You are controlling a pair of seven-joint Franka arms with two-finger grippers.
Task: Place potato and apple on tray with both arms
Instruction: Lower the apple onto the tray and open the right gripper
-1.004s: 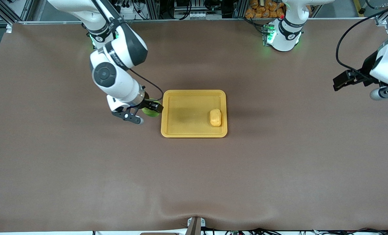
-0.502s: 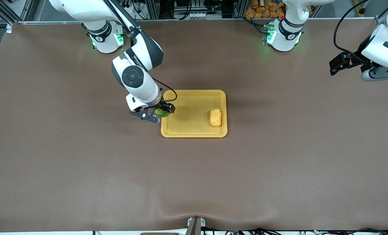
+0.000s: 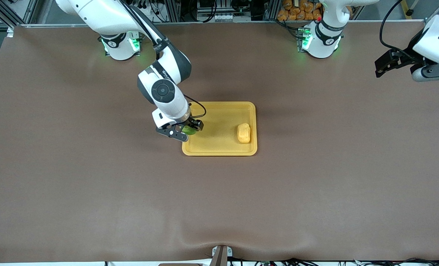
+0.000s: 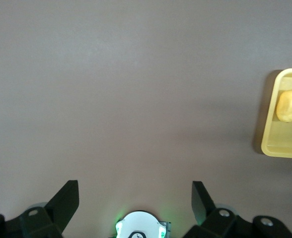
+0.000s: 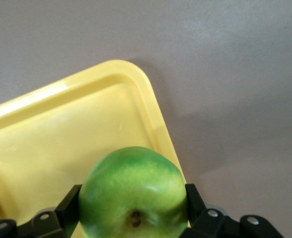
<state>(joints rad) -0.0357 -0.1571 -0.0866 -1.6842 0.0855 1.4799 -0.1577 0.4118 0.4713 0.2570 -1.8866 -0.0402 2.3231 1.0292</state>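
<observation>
Right gripper [image 3: 187, 130]: jaws clamped on the apple [image 5: 132, 193], carried over the tray [image 3: 219, 147] at its rim toward the right arm's end. Potato [image 3: 244, 133] lies inside the tray, well apart from these jaws, beside the rim toward the left arm's end.

Left gripper [image 4: 136, 198]: jaws apart, empty, over bare surface [image 3: 315, 184] well clear of the tray; this arm waits.

Risks: a release this close to the rim could land the apple on the raised edge, from which it may roll out. How high the apple hangs is uncertain here; a drop from height would let the round fruit bounce or roll into the potato.
</observation>
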